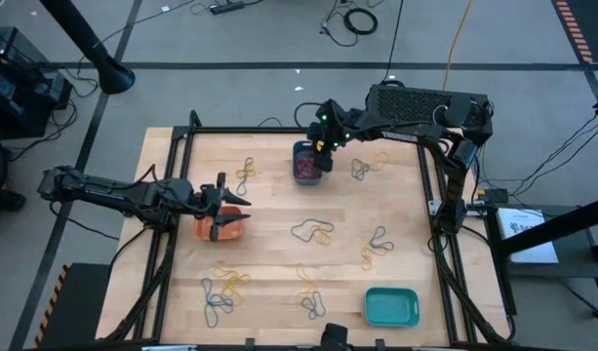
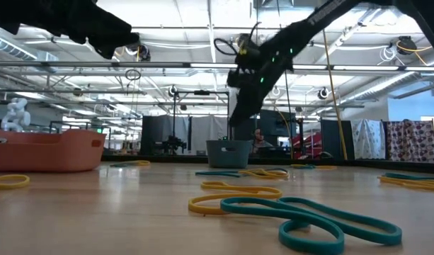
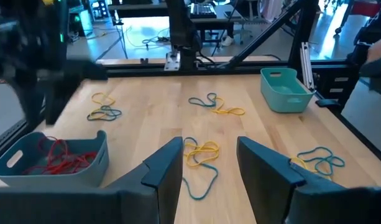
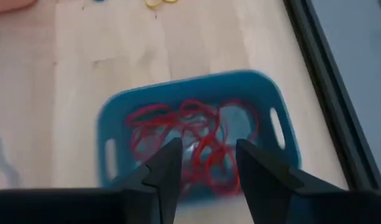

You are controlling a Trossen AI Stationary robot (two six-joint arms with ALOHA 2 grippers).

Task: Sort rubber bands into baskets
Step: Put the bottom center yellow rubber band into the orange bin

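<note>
1. Right gripper (image 4: pixel 202 165) hangs over the narrow dark teal-blue plastic basket (image 1: pixel 307 162) at the bench's (image 1: pixel 279 210) far middle, jaws apart and empty.
2. Red rubber bands (image 4: pixel 193 143) lie tangled inside that basket.
3. Left gripper (image 1: pixel 219 207) sits above the orange plastic basket (image 1: pixel 223 226) at the left, jaws open, holding nothing.
4. Wider turquoise plastic basket (image 1: pixel 391 306) stands near right; loose yellow and blue bands (image 1: pixel 314 232) lie mid-bench.

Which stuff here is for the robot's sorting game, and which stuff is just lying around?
For the job:
- loose rubber bands on the table
- red bands in the dark teal basket
- orange basket
- turquoise basket
- left gripper, right gripper

Just lying about:
- black cables on the floor
- papers beside the table
</note>
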